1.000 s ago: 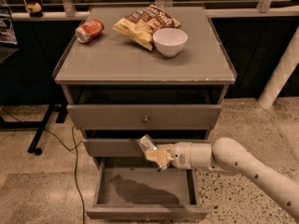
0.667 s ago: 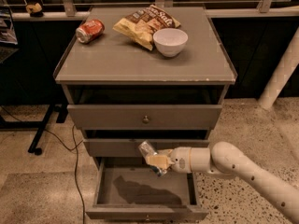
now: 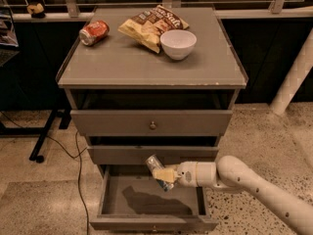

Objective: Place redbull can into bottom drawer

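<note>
The bottom drawer [image 3: 146,223] is pulled open below the two upper drawers, and its inside shows only a dark shadow. My gripper [image 3: 162,175] reaches in from the right on a white arm and is shut on the redbull can [image 3: 155,166]. The slim silver can is tilted, its shiny round end up and to the left. It hangs over the open drawer, in front of the middle drawer's lower edge and nearer the drawer's right half.
On the cabinet top [image 3: 122,62] lie a red-orange soda can [image 3: 93,32] on its side, a chip bag [image 3: 149,26] and a white bowl [image 3: 178,43]. A cable [image 3: 78,165] and a black stand foot [image 3: 41,143] are on the floor left. A white post [image 3: 293,75] stands right.
The gripper with the can has shifted slightly left and a little lower over the open drawer. Nothing else has moved.
</note>
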Controlling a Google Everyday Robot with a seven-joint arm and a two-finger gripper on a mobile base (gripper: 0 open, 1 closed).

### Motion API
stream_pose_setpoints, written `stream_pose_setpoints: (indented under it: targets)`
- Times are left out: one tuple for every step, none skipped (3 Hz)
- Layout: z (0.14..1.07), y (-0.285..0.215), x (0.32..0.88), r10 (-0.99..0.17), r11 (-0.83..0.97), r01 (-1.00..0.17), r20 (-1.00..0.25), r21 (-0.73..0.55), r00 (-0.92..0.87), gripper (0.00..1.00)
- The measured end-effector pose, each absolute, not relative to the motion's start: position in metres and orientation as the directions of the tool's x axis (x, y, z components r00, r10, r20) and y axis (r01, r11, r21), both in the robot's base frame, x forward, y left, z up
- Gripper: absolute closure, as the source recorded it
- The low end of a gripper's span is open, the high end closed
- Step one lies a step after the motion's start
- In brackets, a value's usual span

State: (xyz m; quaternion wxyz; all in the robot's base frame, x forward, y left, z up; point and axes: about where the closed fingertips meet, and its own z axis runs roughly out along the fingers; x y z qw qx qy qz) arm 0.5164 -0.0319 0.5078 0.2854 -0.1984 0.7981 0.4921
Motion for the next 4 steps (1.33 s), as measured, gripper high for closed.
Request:
stream_pose_setpoints:
  targets:
    - [0.508,-0.032,0.516,-0.035,0.437,-0.597,-0.651,0.672,-0.758,1.00]
    - [0.478,-0.038,0.518,0.033,0.458,-0.559,-0.641,0.692,-0.766,1.00]
    - [0.430,-0.048,0.522,0.114,0.469,-0.492,-0.603,0.733,-0.790,1.00]
    - [0.381,-0.053,0.531,0.165,0.475,-0.415,-0.542,0.776,-0.824,1.00]
